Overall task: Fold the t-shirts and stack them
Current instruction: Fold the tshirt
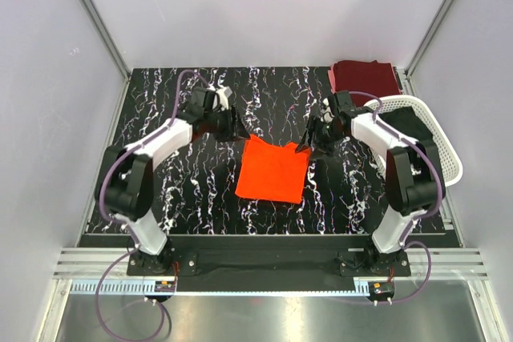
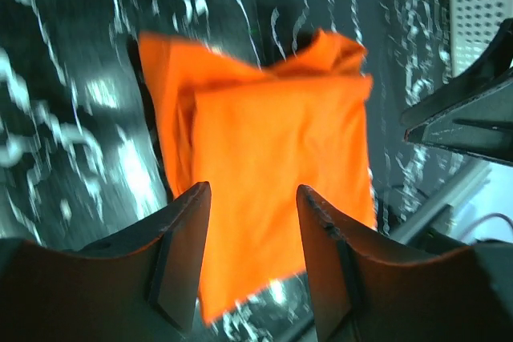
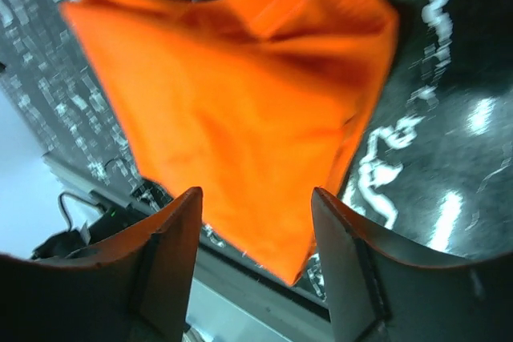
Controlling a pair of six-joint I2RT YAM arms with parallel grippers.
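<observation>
The orange t-shirt (image 1: 273, 170) lies folded into a rough square on the black marbled table, in the middle. It fills the left wrist view (image 2: 272, 150) and the right wrist view (image 3: 240, 110). My left gripper (image 1: 239, 128) is open and empty just above its far left corner. My right gripper (image 1: 307, 146) is open and empty at its far right corner. The maroon t-shirt (image 1: 365, 79) lies folded at the far right corner of the table. The black t-shirt (image 1: 410, 124) lies in the white basket (image 1: 449, 150).
The white perforated basket stands at the right edge of the table, beside the right arm; it also shows in the left wrist view (image 2: 477, 6). White walls and metal rails enclose the table (image 1: 184, 190).
</observation>
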